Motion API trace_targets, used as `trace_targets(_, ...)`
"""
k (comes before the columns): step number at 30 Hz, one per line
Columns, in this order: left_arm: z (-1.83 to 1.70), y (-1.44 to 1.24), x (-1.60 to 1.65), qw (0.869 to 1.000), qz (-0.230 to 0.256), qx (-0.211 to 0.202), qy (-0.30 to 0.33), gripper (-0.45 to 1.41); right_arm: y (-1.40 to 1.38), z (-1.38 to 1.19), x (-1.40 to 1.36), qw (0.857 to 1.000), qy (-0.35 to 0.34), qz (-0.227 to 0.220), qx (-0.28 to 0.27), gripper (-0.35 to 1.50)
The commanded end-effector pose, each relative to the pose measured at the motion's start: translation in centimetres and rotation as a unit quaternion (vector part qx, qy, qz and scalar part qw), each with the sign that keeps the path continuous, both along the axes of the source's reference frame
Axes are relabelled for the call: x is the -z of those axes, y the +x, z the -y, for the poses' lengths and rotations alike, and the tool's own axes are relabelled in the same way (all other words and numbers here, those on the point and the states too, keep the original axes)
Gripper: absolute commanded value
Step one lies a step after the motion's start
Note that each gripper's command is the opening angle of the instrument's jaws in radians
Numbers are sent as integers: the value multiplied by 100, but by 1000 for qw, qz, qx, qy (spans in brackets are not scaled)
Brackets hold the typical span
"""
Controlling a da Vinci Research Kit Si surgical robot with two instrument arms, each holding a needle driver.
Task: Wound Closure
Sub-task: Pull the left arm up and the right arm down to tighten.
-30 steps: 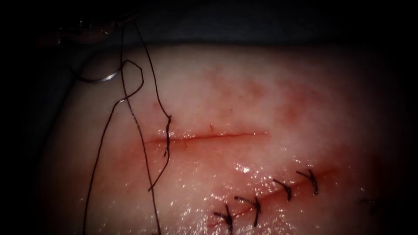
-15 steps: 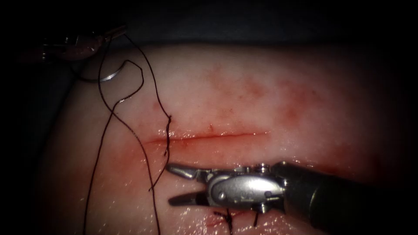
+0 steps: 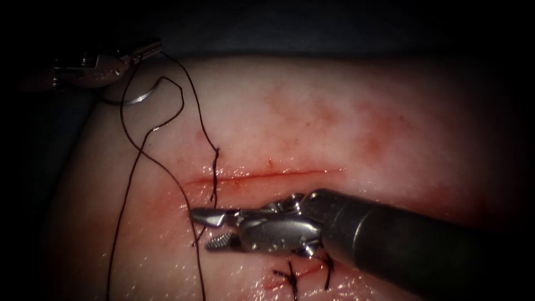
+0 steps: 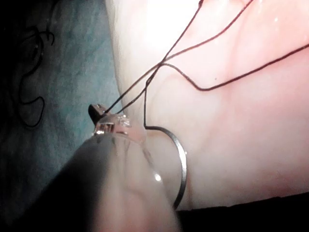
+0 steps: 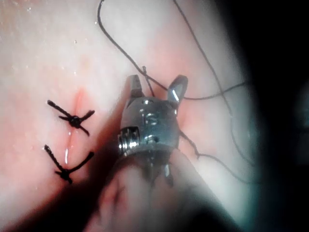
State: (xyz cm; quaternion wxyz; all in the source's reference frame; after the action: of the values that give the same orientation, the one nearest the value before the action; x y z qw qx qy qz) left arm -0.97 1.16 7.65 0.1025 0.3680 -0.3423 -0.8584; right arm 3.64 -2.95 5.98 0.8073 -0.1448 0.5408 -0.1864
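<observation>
Right end effector [image 3: 207, 228] above finished stitches [image 3: 291, 277]

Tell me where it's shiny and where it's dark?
Endoscope view: wet tissue glints by the open, empty right claw; the left claw, shut on thread, sits in the dark corner. Left wrist view: bright light hits the tissue; the needle gleams, lying unheld on it.

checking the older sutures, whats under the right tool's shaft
The right tool lies across the stitched lower cut on the tissue. Two stitches peek out below its wrist; whatever lies further right along that line is hidden by the shaft. Its pincer is open, holding nothing.
</observation>
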Motion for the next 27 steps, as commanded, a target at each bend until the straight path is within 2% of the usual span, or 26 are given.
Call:
trace_targets(1, -8, -6, -1, 1000, 0, 1, -2, -45, 10, -5, -5, 1000, -5, 4, 1, 91)
trace_targets(6, -5, -6, 1, 1000, -2, 2, -3, -45, 16, -6, -19, 999, -16, 39, -1, 88)
trace_targets(10, 0, -5, 2, 1000, -2, 3, -2, -45, 19, -5, -31, 998, -29, 50, -1, 88)
trace_targets(15, 3, -2, 2, 1000, 1, 3, -2, -45, 17, -4, -41, 997, -46, 66, -6, 66)
trace_targets(16, 3, -2, 2, 1000, 1, 2, -2, -45, 15, -3, -42, 996, -47, 70, -9, 58)
trace_targets(17, 3, -2, 2, 1000, 1, 2, -2, -45, 14, -2, -42, 996, -49, 76, -11, 39)
trace_targets(18, 3, -1, 3, 1000, 1, 2, -2, -45, 12, -1, -42, 995, -49, 84, -10, 9)
trace_targets(19, 3, -1, 3, 1000, 1, 2, -2, -45, 10, 0, -42, 994, -49, 94, -6, -35)
trace_targets(22, 3, -1, 5, 1000, 0, 2, -2, -45, 8, 3, -40, 992, -15, 128, -3, -35)
trace_targets(27, 1, 0, 4, 1000, 2, 4, 2, -45, 5, 4, -29, 991, 17, 134, -11, -35)
